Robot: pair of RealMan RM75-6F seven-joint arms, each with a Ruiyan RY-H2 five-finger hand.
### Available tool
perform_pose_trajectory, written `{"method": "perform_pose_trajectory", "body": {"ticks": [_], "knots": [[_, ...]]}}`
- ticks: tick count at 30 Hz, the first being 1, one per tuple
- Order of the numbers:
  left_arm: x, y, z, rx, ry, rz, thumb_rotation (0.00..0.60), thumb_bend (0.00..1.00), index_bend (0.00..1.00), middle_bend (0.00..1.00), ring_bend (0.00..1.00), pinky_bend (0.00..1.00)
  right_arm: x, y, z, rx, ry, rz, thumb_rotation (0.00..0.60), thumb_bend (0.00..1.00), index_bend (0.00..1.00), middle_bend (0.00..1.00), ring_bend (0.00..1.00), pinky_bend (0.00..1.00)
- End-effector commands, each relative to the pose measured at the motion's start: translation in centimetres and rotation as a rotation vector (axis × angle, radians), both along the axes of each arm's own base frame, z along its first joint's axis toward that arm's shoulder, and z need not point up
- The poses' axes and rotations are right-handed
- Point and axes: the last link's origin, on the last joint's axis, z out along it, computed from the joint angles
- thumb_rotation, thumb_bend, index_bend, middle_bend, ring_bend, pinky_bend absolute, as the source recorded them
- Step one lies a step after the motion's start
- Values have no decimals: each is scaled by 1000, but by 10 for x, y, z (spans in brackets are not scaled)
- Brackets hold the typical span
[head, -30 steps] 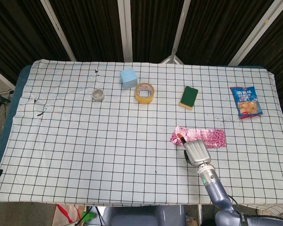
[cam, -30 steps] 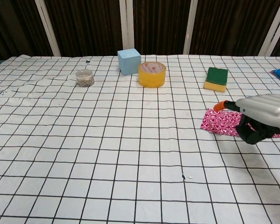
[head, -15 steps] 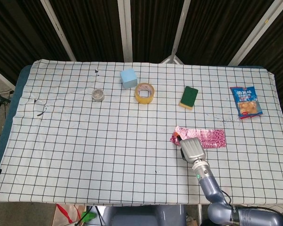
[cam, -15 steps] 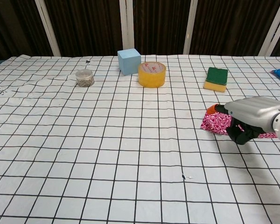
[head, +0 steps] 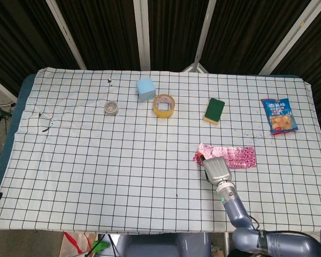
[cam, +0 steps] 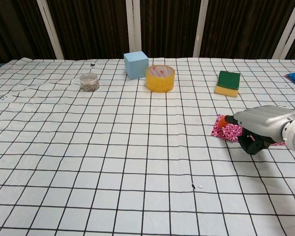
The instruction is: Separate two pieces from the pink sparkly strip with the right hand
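One hand [head: 216, 168] (right) over pink strip [head: 235, 156] left end; grip unclear.

My right hand [head: 216, 168] sits lower right, over strip [head: 236, 156] left end. Upper ctr: block [head: 145, 88], tape roll [head: 164, 105] just right; jar [head: 111, 108] left.

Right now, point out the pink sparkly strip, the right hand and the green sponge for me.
pink sparkly strip [head: 239, 157], head view, on its exposed right half.
right hand [head: 216, 168], head view, on the silver back of the hand.
green sponge [cam: 228, 80], chest view, on its green top face.
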Motion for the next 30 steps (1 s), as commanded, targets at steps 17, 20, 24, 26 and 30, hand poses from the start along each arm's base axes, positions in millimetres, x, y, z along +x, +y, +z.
{"method": "perform_pose_trajectory", "body": {"ticks": [17,20,24,26,30], "knots": [[-1,2,0,-4,3,5,600,325,159,0,0,101,0,-3,-3,16,23,-20,600,778,169,817,715,542],[-1,2,-1,-6,5,4,600,325,159,0,0,101,1,0,-3,23,19,-14,600,778,168,817,715,542],[0,1,-1,-5,6,3,600,325,159,0,0,101,2,4,-6,40,23,-7,600,777,169,817,715,542],[0,1,-1,-3,6,3,600,325,159,0,0,101,1,6,-8,50,24,-7,600,778,169,817,715,542],[-1,2,-1,-2,6,5,600,324,159,0,0,101,0,12,-10,63,27,1,600,778,169,817,715,542]]}}
